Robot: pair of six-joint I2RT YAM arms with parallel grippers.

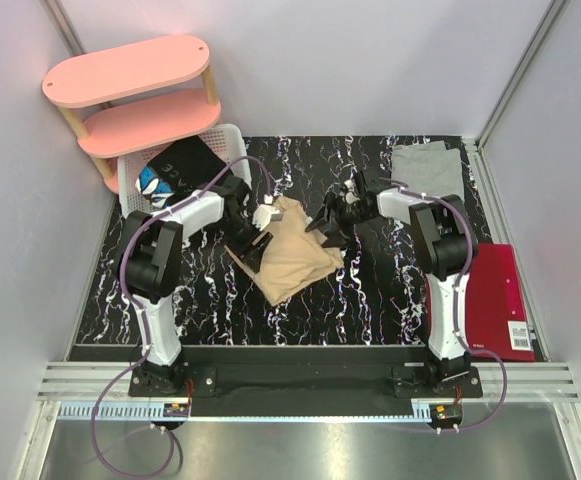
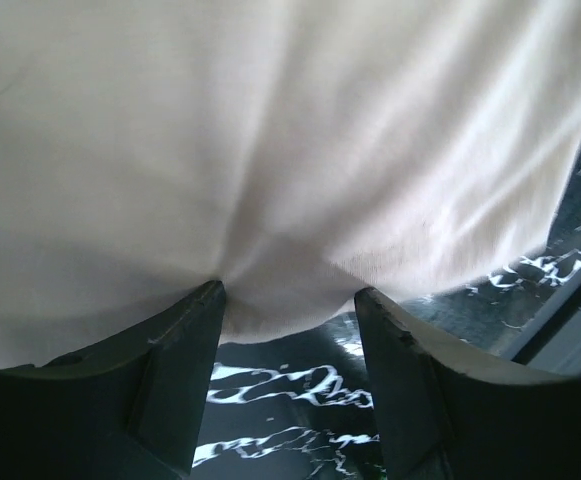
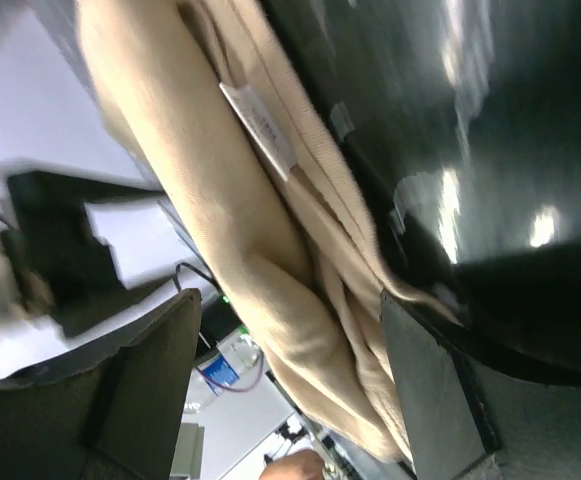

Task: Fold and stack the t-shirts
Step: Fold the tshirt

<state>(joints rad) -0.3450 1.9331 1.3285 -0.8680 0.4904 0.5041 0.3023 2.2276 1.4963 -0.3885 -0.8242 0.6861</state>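
The tan-beige t-shirt (image 1: 292,258) lies rumpled and partly folded in the middle of the black marbled table. My left gripper (image 1: 255,240) is at its left edge; in the left wrist view (image 2: 290,295) the fingers stand wide apart, with the shirt (image 2: 270,150) draped over and between the tips. My right gripper (image 1: 328,226) is at the shirt's upper right edge; in the right wrist view (image 3: 290,300) it is partly closed, with a thick fold of the tan shirt (image 3: 220,200) between the fingers. The light grey t-shirt (image 1: 428,166) lies flat at the back right.
A white basket (image 1: 232,140) holding dark clothing stands at the back left, beside a pink two-tier shelf (image 1: 130,70). A flat red folder (image 1: 497,300) lies at the table's right edge. Walls close in the table on three sides.
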